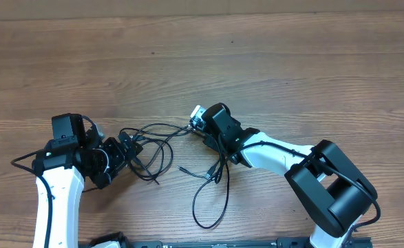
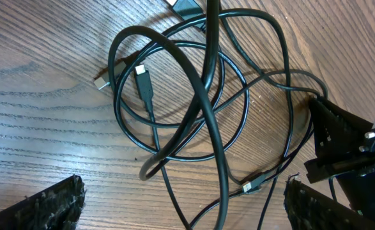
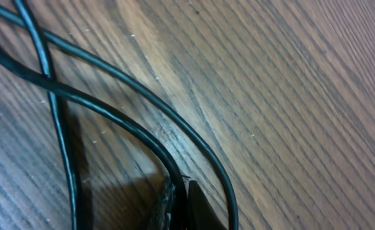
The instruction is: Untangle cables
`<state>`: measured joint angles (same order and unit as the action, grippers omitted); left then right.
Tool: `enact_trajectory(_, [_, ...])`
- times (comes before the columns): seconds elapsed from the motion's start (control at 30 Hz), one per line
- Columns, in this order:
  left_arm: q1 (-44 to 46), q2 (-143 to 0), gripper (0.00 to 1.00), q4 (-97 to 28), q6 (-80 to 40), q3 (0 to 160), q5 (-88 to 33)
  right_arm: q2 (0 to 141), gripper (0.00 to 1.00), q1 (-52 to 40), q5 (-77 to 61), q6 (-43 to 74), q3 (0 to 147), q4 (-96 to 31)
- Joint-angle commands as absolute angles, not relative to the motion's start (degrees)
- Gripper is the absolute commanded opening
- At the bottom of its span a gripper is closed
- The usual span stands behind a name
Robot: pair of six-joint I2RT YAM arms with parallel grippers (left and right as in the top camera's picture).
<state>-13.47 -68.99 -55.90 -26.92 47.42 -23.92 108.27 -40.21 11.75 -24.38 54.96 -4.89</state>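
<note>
The cables (image 1: 153, 148) lie as a tangle of thin black loops on the wooden table between my two grippers, with strands trailing toward the front edge. In the left wrist view the cables (image 2: 193, 108) overlap in coils, and small plug tips (image 2: 251, 186) show among them. My left gripper (image 1: 133, 153) sits at the tangle's left side. It (image 2: 187, 217) is open, with strands running between its fingers (image 2: 50, 207) untouched. My right gripper (image 1: 203, 131) is at the tangle's right end. In the right wrist view it (image 3: 179, 206) is shut on one black cable (image 3: 110, 115).
The table (image 1: 257, 62) is bare wood behind the arms. My right arm's bulky base link (image 1: 332, 193) stands at the front right. A dark rail (image 1: 222, 242) runs along the front edge. A long cable loop (image 1: 212, 200) lies in front of the right gripper.
</note>
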Motion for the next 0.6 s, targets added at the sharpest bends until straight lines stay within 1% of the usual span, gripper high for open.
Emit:
enact_trajectory(0.0, [-13.08,-68.14,1.00,-55.86,-27.46,47.99,-23.33,107.96,0.04,-40.10,13.02,-18.41,56.51,-5.43])
enact_trajectory(0.23, [-13.08,-68.14,1.00,-55.86,-27.46,47.99,-23.33,101.93,0.04,-40.10,11.88,-12.84,59.53,-10.31])
enact_trajectory(0.57, [-13.08,-68.14,1.00,-55.86,-27.46,47.99,-23.33,87.00,0.04,-40.10,5.72,-3.64,59.66,-15.79])
